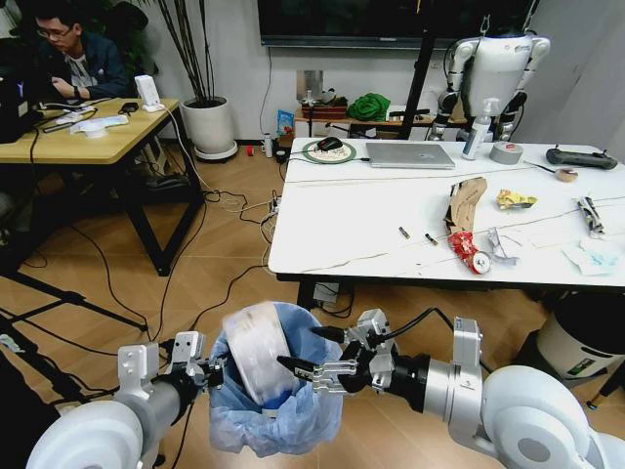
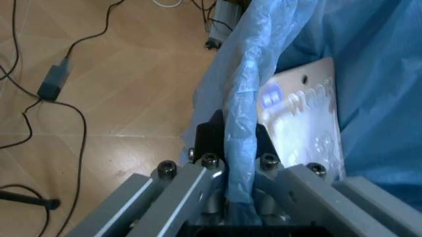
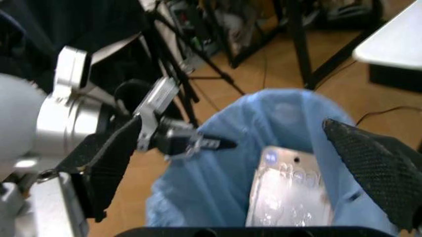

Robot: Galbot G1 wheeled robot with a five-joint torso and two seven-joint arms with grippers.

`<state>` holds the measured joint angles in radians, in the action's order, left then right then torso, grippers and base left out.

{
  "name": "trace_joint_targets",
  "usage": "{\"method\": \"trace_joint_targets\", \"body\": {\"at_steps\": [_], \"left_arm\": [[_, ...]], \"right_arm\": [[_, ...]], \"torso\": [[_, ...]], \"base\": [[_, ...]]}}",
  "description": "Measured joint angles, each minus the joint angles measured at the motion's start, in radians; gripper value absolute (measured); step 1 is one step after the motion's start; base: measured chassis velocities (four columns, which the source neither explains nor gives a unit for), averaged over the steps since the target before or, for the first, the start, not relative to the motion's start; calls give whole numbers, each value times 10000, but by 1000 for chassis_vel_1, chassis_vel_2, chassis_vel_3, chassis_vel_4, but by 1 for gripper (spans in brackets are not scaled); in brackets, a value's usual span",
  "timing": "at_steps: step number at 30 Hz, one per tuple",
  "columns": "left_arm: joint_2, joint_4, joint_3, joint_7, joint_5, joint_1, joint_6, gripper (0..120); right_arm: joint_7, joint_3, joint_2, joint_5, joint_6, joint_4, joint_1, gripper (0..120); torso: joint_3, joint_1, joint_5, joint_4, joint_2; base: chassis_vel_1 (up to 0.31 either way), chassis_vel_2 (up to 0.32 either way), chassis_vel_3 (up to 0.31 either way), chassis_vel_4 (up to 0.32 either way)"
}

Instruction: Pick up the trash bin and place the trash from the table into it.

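Blue bag plastic fills the space between the left gripper's [image 2: 240, 168] jaws: they are pressed together on the rim of the small round trash bin lined with a crinkly translucent light-blue bag [image 1: 269, 405], which hangs off the floor in front of the robot. Just inside that pinched rim a piece of clear plastic packaging is dropping into the bin, just let go by the right gripper. The right gripper [image 1: 314, 353] hovers at the opposite side of the rim, its black jaws spread apart with nothing between them (the packaging is falling just beyond their tips).

Farther off from both sets of jaws, on the large white veined tabletop with a dark edge [image 1: 352, 230], lie a brown cardboard piece [image 1: 467, 201], a crushed bottle with a red label [image 1: 468, 252], a yellow crumpled wrapper [image 1: 515, 199] and a pale blue tissue [image 1: 594, 257].
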<state>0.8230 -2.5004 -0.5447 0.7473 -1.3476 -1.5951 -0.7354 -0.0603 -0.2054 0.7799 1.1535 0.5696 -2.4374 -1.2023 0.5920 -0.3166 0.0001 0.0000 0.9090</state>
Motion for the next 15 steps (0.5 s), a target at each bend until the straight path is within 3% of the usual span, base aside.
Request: {"method": "trace_joint_targets", "body": {"at_steps": [5, 15], "left_arm": [[71, 0, -35, 12, -53, -56, 0, 0], [87, 0, 11, 18, -83, -81, 0, 0]], "right_arm": [[1537, -388, 418, 882, -250, 108, 653, 100], [3855, -1727, 801, 1312, -465, 1298, 1535, 100]], "torso": [[0, 0, 0, 1, 0], [1, 0, 1, 0, -2]], "base": [[0, 0, 0, 0], [0, 0, 0, 0]]}}
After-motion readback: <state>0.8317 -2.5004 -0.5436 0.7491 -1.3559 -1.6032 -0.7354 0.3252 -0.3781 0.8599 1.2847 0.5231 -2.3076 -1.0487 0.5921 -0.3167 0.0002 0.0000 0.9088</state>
